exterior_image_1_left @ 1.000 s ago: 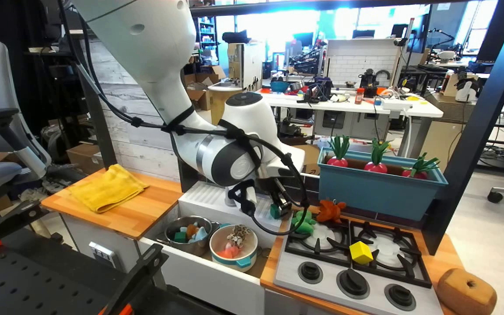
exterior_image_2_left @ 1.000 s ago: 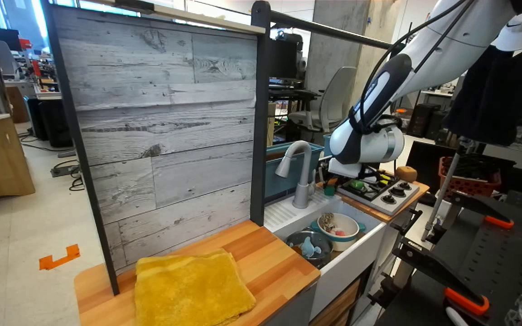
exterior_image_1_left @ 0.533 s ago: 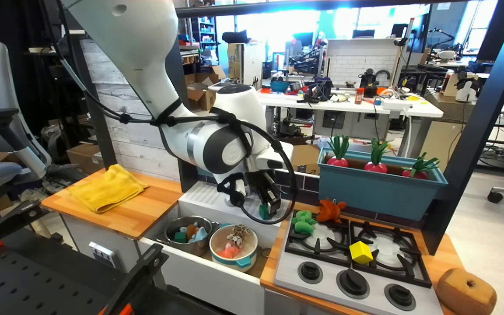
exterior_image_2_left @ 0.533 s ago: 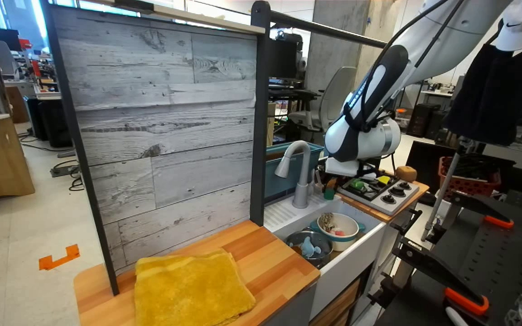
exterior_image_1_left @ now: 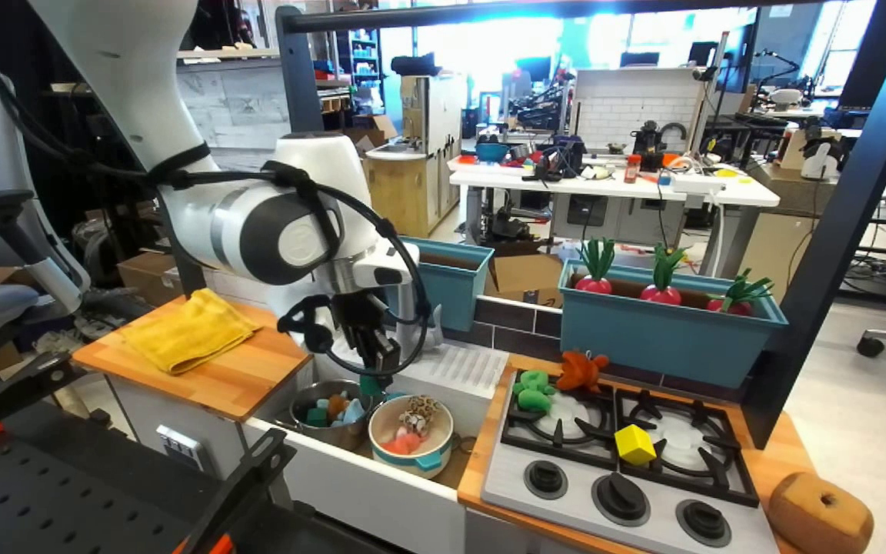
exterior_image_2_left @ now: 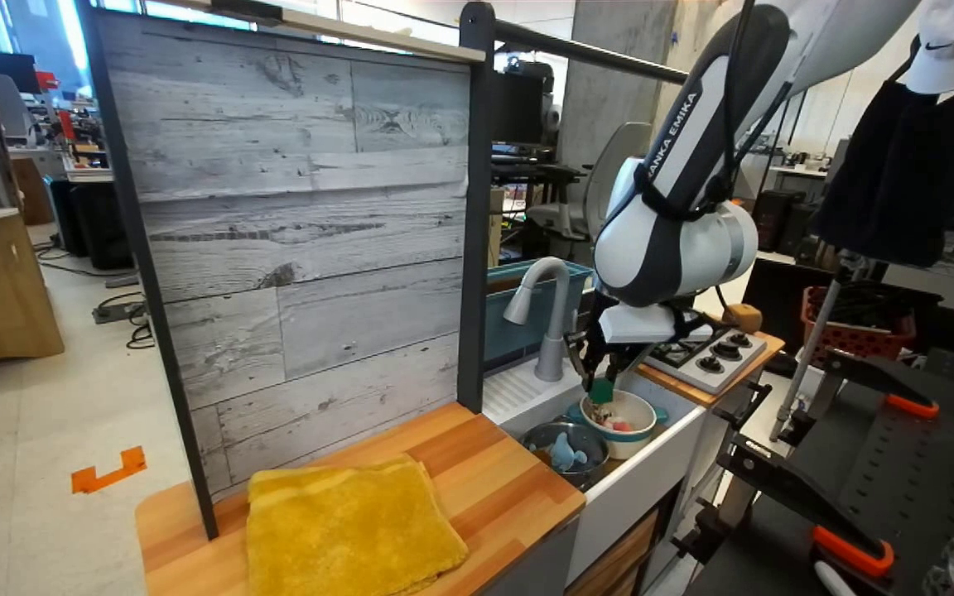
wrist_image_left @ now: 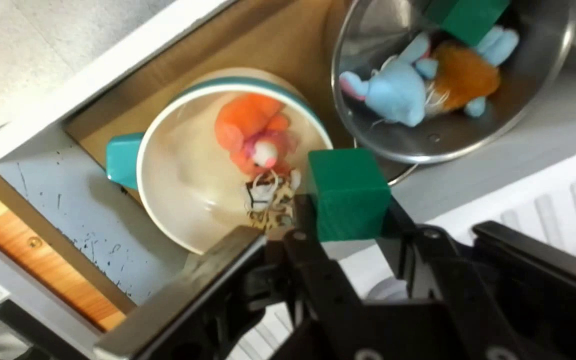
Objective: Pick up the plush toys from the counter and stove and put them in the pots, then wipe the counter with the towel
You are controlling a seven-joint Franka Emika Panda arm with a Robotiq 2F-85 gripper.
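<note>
A green block [wrist_image_left: 350, 195] is being clasped by the gripper [wrist_image_left: 350, 219] near both pots [wrist_image_left: 183, 160], where toys [wrist_image_left: 397, 91] are being held; a green toy [exterior_image_1_left: 534, 392] on the stove [exterior_image_1_left: 577, 471] and the towel [exterior_image_1_left: 189, 332] are apparently being deferred.

Room above steel pot [wrist_image_left: 448, 137], obstructing faucet [exterior_image_2_left: 560, 310] nearby

Yellow towel [exterior_image_2_left: 353, 530] on the counter [exterior_image_2_left: 498, 472]

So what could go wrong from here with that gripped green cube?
The black gripper holds the green cube, which overlaps the rim of the round cream pot in the wrist view; released here, it might fall outside. Dropped into the shiny steel pot, it could bounce off the light-blue plush toy.
</note>
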